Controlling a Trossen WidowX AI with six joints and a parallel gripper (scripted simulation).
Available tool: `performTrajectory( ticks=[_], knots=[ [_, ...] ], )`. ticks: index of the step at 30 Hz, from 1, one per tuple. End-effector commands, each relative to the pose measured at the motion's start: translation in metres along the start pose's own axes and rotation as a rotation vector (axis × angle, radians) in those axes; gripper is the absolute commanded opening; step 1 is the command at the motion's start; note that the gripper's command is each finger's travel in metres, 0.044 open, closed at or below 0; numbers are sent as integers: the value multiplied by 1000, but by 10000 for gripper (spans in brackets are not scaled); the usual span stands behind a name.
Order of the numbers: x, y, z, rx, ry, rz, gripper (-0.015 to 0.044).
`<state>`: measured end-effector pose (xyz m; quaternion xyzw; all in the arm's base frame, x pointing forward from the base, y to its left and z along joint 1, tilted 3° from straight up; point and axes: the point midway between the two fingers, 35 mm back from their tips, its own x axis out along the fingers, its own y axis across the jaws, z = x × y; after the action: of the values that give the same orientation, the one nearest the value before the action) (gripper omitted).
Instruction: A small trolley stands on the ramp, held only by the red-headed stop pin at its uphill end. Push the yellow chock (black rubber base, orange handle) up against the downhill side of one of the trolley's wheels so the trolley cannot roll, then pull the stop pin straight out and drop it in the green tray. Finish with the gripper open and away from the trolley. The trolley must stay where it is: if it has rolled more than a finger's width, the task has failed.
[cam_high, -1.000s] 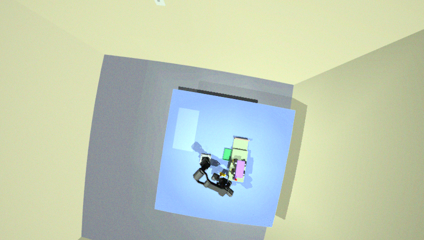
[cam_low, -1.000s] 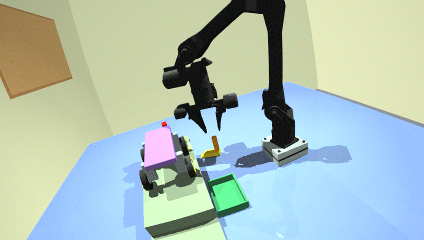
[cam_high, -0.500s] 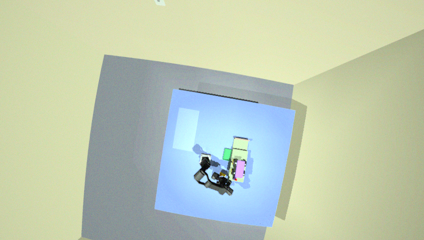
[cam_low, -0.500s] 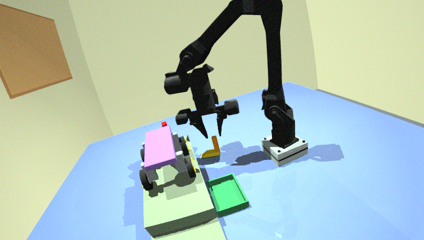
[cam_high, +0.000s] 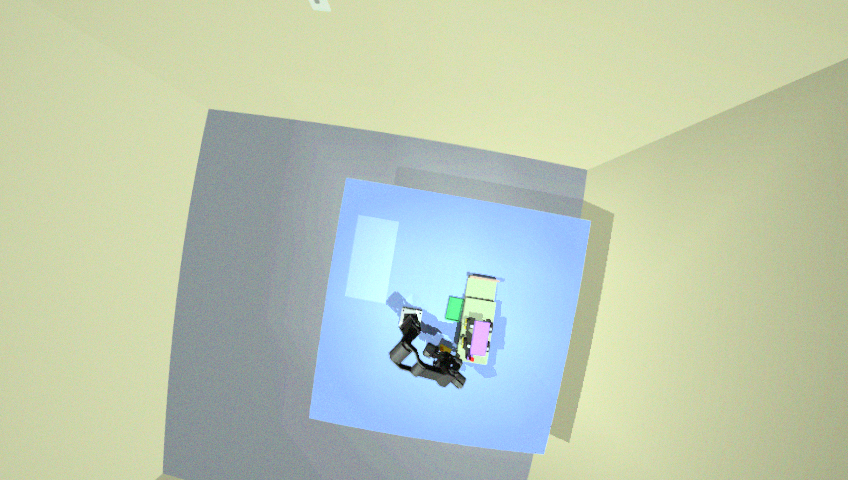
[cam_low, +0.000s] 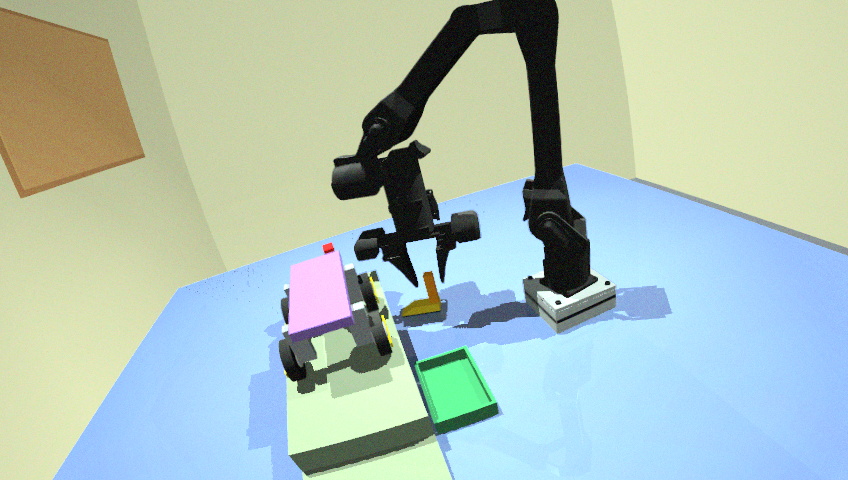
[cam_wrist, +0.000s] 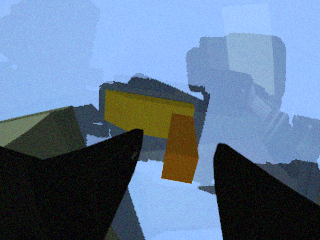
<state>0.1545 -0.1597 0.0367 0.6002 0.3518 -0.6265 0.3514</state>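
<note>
The yellow chock (cam_high: 445, 348) (cam_low: 421, 307) (cam_wrist: 142, 114) lies on the blue table beside the ramp, its orange handle (cam_low: 431, 287) (cam_wrist: 181, 150) upright. My gripper (cam_low: 429, 284) (cam_wrist: 179, 144) is open and empty, pointing down, its fingertips just above and around the top of the handle. The trolley with a pink-purple top (cam_high: 480, 338) (cam_low: 319, 295) stands on the pale ramp (cam_high: 480, 309) (cam_low: 363, 416). The red pin head (cam_high: 471, 359) (cam_low: 327, 247) shows at the trolley's uphill end; its shaft is hidden. The green tray (cam_high: 454, 308) (cam_low: 457, 386) is empty.
The arm's white base (cam_high: 411, 311) (cam_low: 577, 303) stands on the blue table (cam_high: 416, 404) (cam_low: 684, 380), on the other side of the chock from the ramp. The tray sits close beside the ramp's lower part. The ramp's side (cam_wrist: 55, 135) shows left in the wrist view.
</note>
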Motion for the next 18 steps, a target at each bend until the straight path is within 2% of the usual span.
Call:
performTrajectory(
  ticks=[1,11,16,18],
  knots=[
    [6,0,-1,0,6,0,190],
    [20,-1,-1,0,6,0,190],
    [17,-1,0,2,1,-3,59],
    [17,-1,0,2,1,-3,45]
  ],
)
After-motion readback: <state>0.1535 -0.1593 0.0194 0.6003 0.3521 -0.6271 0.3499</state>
